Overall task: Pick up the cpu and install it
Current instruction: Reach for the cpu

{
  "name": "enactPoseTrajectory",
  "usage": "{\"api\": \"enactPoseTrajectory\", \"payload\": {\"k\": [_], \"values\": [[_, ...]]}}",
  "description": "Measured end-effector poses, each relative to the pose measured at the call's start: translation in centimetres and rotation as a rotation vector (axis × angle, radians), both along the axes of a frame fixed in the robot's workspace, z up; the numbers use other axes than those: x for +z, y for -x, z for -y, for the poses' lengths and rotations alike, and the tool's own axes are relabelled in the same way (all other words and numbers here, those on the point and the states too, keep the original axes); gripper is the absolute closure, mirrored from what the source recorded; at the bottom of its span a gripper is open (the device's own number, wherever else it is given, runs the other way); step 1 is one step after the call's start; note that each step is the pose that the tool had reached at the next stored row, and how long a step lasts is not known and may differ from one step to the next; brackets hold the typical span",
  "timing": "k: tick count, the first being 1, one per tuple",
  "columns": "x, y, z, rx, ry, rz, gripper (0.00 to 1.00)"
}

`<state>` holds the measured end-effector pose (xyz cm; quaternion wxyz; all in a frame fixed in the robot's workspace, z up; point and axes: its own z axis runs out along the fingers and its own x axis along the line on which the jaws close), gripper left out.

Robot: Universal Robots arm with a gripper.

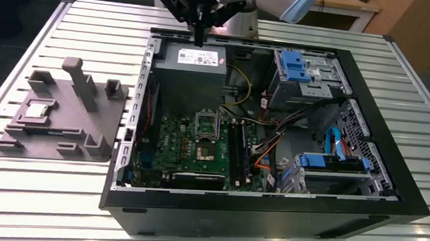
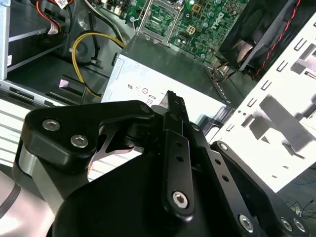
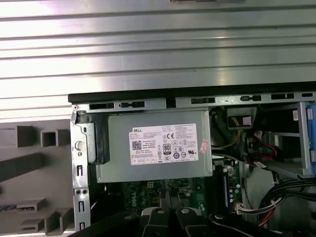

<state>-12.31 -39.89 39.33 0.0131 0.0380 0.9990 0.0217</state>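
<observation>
My claw (image 1: 199,39) hangs with its fingers drawn together and nothing between them (the second wrist view shows the tips pressed flat against each other). It is just above the grey power supply (image 1: 192,63), near one edge of the open computer case (image 1: 269,213). The cpu (image 1: 36,110) is well apart from my claw, outside the case toward the exterior view's left, lying flat in a grey holder (image 1: 87,138) on the slatted bench (image 1: 38,199). Beyond the power supply from my claw, inside the case, lies the green motherboard (image 1: 190,152).
</observation>
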Motion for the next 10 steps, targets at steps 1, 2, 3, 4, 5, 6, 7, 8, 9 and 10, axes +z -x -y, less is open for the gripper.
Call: {"api": "enactPoseTrajectory", "payload": {"k": [1,2,3,4,5,6,7,8,9,10], "values": [[0.00,0.05,0.00,0.000,0.0000,0.0000,0.90],[-0.01,0.08,0.00,0.000,-0.0001,0.0001,0.90],[-0.01,0.14,0.00,0.000,-0.0001,0.0000,0.90],[-0.01,0.22,0.00,0.000,-0.0001,0.0000,0.90],[-0.01,0.30,0.00,0.000,-0.0001,0.0000,0.90],[-0.01,0.41,0.00,0.000,0.0000,-0.0001,0.90],[-0.01,0.50,0.00,0.000,-0.0001,0.0001,0.90],[-0.02,0.54,0.00,0.000,-0.0001,0.0000,0.90],[-0.02,0.58,-0.01,0.000,-0.0001,0.0000,0.90],[-0.03,0.62,0.00,0.000,-0.0001,0.0001,0.90]]}}
